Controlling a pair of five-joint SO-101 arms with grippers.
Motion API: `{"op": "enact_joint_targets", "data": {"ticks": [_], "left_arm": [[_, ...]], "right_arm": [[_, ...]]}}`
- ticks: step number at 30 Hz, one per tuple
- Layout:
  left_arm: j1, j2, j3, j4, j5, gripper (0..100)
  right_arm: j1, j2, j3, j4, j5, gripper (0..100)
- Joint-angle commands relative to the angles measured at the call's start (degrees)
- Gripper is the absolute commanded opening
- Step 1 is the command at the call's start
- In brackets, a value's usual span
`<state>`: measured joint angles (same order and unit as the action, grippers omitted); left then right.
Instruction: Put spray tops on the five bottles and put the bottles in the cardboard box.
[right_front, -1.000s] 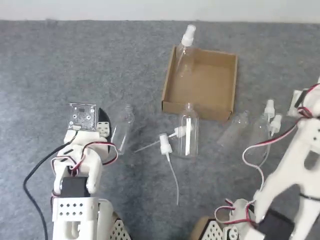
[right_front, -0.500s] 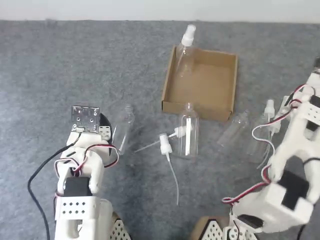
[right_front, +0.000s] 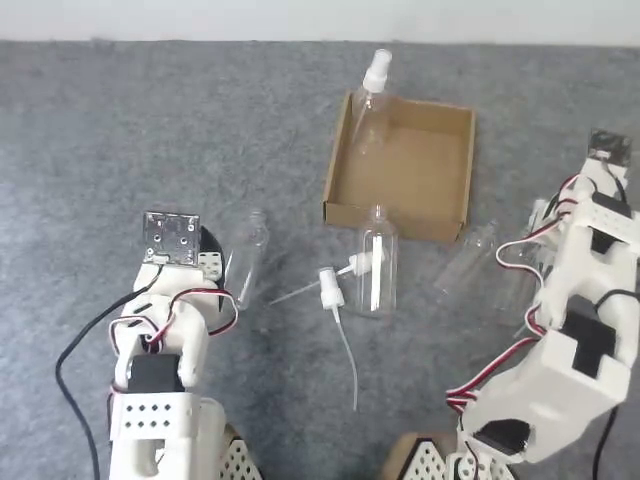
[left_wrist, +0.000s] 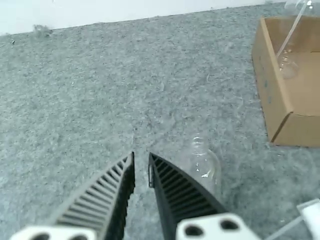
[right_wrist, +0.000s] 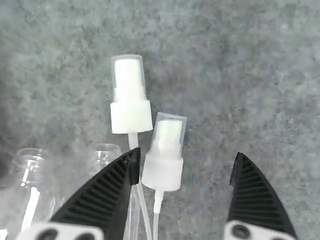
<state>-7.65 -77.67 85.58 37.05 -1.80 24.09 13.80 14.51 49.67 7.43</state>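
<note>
My right gripper (right_wrist: 185, 162) is open just above two white spray tops lying on the grey carpet. One spray top (right_wrist: 165, 150) lies between its fingers, close to one of them; the other spray top (right_wrist: 130, 105) lies beside it. Two empty bottle necks (right_wrist: 105, 155) show nearby. My left gripper (left_wrist: 141, 160) is shut and empty over the carpet, next to a lying clear bottle (left_wrist: 202, 162). The cardboard box (right_front: 400, 205) holds a leaning bottle with a spray top (right_front: 370, 100). An uncapped bottle (right_front: 377, 262) stands in front of the box.
Two more spray tops with long tubes (right_front: 335, 290) lie beside the standing bottle. Two clear bottles (right_front: 468, 258) lie at the right, near the right arm (right_front: 590, 270). The left arm (right_front: 165, 330) stands at the lower left. Open carpet stretches to the far left.
The right arm has come down, so it now reaches over the spray tops at the right. The left arm shifted slightly and then kept still.
</note>
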Motion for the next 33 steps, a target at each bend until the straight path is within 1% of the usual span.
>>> {"op": "enact_joint_targets", "data": {"ticks": [1,4,10,14,17,20,24,26,29,33], "left_arm": [[-0.26,0.35,-0.48,-1.49,-0.26,4],[-0.26,0.35,-0.48,-1.49,-0.26,4],[-0.26,0.35,-0.48,-1.41,-0.26,4],[-0.26,0.35,-0.48,-1.49,-0.26,4],[-0.26,0.35,-0.48,-1.49,-0.26,4],[-0.26,0.35,-0.48,-1.49,-0.26,4],[-0.26,0.35,-0.48,-1.49,-0.26,4],[-0.26,0.35,-0.48,-1.49,-0.26,4],[-0.26,0.35,-0.48,-1.49,-0.26,4],[-0.26,0.35,-0.48,-1.32,-0.26,4]], "right_arm": [[-0.4,1.54,-0.18,-2.24,-0.7,24.5],[-0.4,3.56,-0.35,-2.68,-0.7,22.5],[1.27,4.53,-0.35,-3.74,-0.18,8.1],[3.82,3.65,-1.49,-4.35,0.0,3.3],[5.32,0.31,-4.57,-0.92,0.09,2.4],[4.97,-5.23,-8.79,5.85,-0.09,2.6],[1.1,-15.25,-13.19,14.55,-0.53,2.7],[-2.42,-20.88,-14.24,18.68,-0.53,2.7],[-9.45,-29.41,-14.24,24.22,-0.62,2.7],[-21.05,-38.55,-14.24,30.29,-1.32,2.4]]}}
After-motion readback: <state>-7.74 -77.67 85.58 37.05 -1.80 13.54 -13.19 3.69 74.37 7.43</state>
